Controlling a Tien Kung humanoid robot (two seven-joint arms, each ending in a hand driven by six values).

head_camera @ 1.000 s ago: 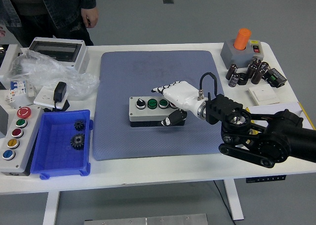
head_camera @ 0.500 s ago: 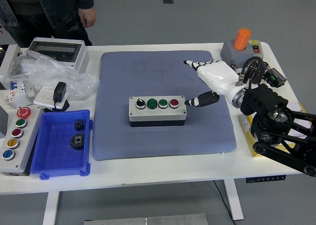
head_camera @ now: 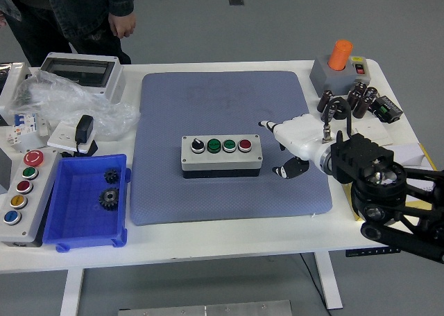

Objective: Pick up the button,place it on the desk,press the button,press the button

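R hand (head_camera: 295, 141): just right of button box (head_camera: 221, 154), apart; fingers relaxed, grasping nothing
Box: flat on blue mat (head_camera: 229, 184)

right hand (head_camera: 297, 137): glossy white shell | fingers (head_camera: 267, 125): black-tipped | arm (head_camera: 388, 191): black, jointed, thin black cable
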